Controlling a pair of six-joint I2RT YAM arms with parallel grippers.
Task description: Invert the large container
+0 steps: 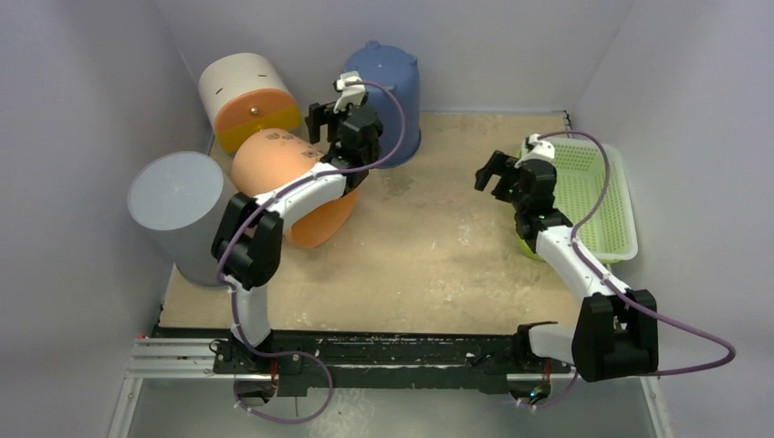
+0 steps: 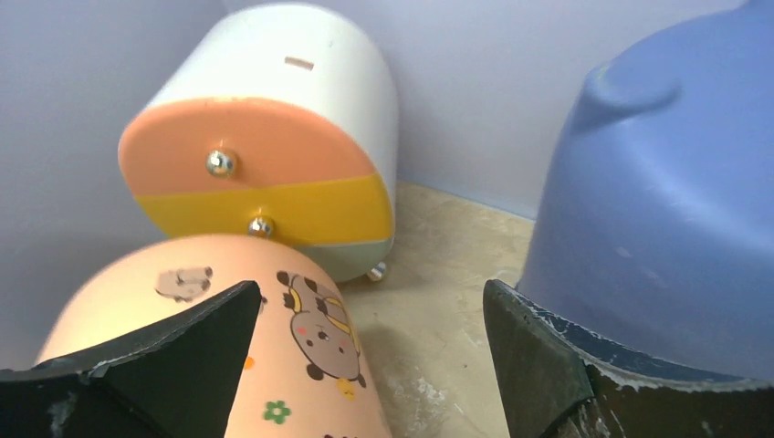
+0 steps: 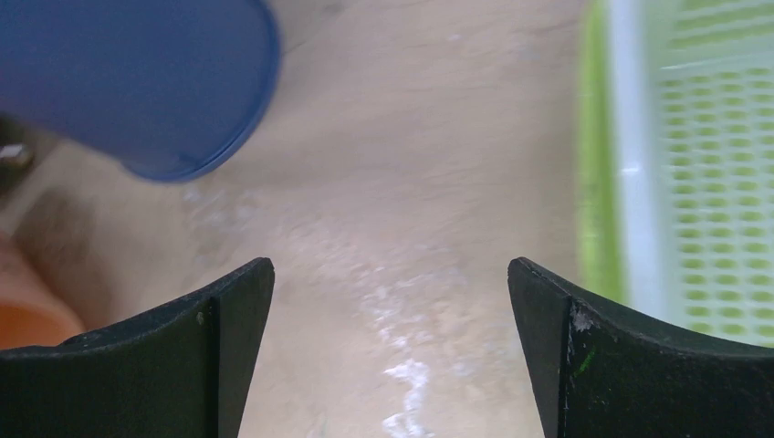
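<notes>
my left gripper (image 1: 342, 123) (image 2: 370, 301) hangs at the back of the table (image 1: 429, 246) with its jaws spread wide and nothing between them. the large blue container (image 1: 394, 87) (image 2: 657, 210) stands against the back wall, wide rim down on the table and narrower base up, so it is upside down. it is just to the right of my left gripper. in the left wrist view my right-hand finger (image 2: 538, 365) overlaps its wall, and i cannot tell whether the two touch. under and to the left of that gripper a peach container (image 1: 274, 160) (image 2: 183, 301) with cartoon stickers lies on its side, its mouth toward the near right. behind it, in the far left corner, a white drum (image 1: 242, 87) (image 2: 274, 119) is tipped over, its orange and yellow drawer fronts with small metal knobs facing me. a grey cylinder (image 1: 178, 205) stands near the left wall, just beside the peach container. my right gripper (image 1: 496, 178) (image 3: 391, 274) hovers over bare table right of centre, fingers wide apart and holding nothing. its camera sees the blue container's rim (image 3: 137, 82) at upper left. a green mesh basket (image 1: 611, 196) (image 3: 703, 155) sits just beside this arm, along the right edge of the table.
</notes>
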